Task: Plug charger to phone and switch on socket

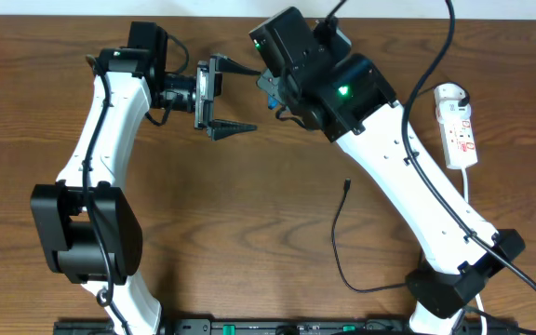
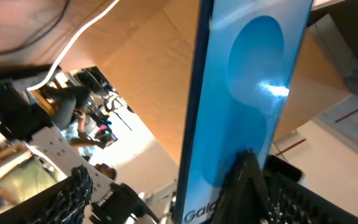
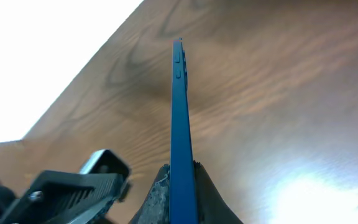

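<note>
My right gripper [image 3: 180, 171] is shut on the phone [image 3: 179, 124] and holds it edge-on above the table. In the overhead view the phone [image 1: 268, 87] is mostly hidden under the right wrist. My left gripper [image 1: 249, 98] is open wide and faces the phone. In the left wrist view the blue screen [image 2: 241, 93] stands close to the right finger of my left gripper [image 2: 163, 168]. The charger's connector tip [image 1: 345, 184] lies loose on the table, and its black cable [image 1: 335, 242] curves toward the front. The socket [image 1: 456, 126] lies at the right.
The right arm [image 1: 408, 177] stretches diagonally over the table between the charger tip and the socket. The socket's white cord [image 1: 466, 186] runs toward the front. The left arm's base [image 1: 177, 328] stands at the front left.
</note>
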Available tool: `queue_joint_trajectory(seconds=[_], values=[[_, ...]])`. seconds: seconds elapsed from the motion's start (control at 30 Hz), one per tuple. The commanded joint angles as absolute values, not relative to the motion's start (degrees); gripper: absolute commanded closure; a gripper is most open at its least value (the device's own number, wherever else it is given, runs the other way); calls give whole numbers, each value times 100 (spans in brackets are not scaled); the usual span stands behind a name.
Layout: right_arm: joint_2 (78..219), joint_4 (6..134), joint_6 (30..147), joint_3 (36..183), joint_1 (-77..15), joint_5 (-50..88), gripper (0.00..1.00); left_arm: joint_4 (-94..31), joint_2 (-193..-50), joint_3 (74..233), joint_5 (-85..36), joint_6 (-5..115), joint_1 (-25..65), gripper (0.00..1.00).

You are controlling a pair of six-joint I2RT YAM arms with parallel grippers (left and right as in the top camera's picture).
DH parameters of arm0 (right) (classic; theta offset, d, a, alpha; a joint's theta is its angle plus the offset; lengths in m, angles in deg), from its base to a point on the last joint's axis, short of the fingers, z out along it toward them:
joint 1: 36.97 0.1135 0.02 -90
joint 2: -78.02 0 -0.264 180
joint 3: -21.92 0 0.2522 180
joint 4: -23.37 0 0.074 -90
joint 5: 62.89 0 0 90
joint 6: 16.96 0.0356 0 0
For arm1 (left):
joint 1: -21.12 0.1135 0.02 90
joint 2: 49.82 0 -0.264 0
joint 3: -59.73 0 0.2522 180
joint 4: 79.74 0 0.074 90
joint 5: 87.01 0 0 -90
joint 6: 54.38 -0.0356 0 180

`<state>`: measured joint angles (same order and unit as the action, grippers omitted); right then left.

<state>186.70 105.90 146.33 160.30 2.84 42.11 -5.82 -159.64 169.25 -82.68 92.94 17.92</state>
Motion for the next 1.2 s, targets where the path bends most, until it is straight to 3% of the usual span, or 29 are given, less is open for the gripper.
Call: queue_joint_trajectory(seconds=[0.0, 0.2, 0.33, 0.43, 0.5, 0.67, 0.83, 1.0, 1.17], values=[[18415, 10577, 16087, 16049, 275, 3910, 99, -566, -15804, 17017, -8663, 9541, 1805, 11], [18413, 10558, 17411, 16049, 278, 3656, 99, -566, -15804, 17015, -8698, 9600, 1805, 12], [18413, 10564, 17925, 16049, 278, 3654, 99, -566, -15804, 17017, -8696, 9775, 1805, 24], [18413, 10521, 18395, 16049, 289, 3567, 99, -568, -15804, 17015, -8696, 9880, 1805, 25], [18413, 10411, 18445, 16049, 304, 3582, 99, -568, -15804, 17015, -8694, 9921, 1805, 25], [18415, 10243, 18528, 16049, 367, 3588, 99, -566, -15804, 17015, -8696, 9941, 1805, 45], [18415, 10245, 18659, 16049, 409, 3564, 99, -566, -15804, 17015, -8696, 9939, 1805, 47], [18415, 10267, 18657, 16049, 479, 3553, 98, -566, -15804, 17015, -8696, 9939, 1805, 62], [18415, 10265, 18657, 16049, 492, 3577, 99, -564, -15804, 17017, -8696, 9939, 1805, 69]])
